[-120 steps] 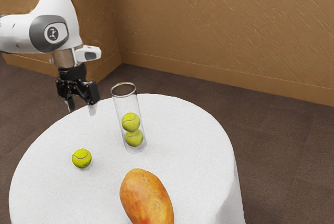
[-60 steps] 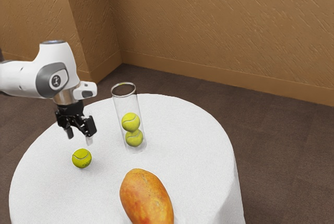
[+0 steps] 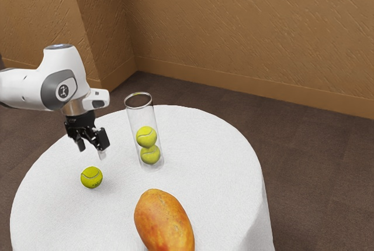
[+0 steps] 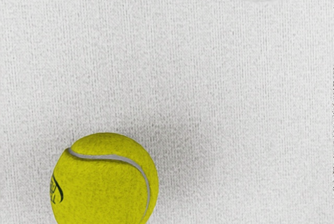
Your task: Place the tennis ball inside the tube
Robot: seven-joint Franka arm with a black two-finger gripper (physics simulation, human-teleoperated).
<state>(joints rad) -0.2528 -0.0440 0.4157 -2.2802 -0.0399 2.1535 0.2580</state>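
In from the rim of the round worktop (image 3: pixel 228 169), white cloth between it and the tube (image 3: pixel 142 118), the yellow-green, pale-seamed tennis ball (image 3: pixel 92 177) sits below the tool (image 3: pixel 92 153), its fingers parted.

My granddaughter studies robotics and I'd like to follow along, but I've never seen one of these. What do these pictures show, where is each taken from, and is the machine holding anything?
These are computer-simulated pictures of one robot arm, ending in a black gripper. Its two fingers stand apart, holding nothing. The exterior view comes from a camera at the arm's side; the wrist view comes from a camera on its hand, showing the loose tennis ball close up and part of the tube. On the round, white-covered table are that ball, the clear upright tube with two more balls stacked inside, and a large orange-yellow fruit, perhaps a mango.
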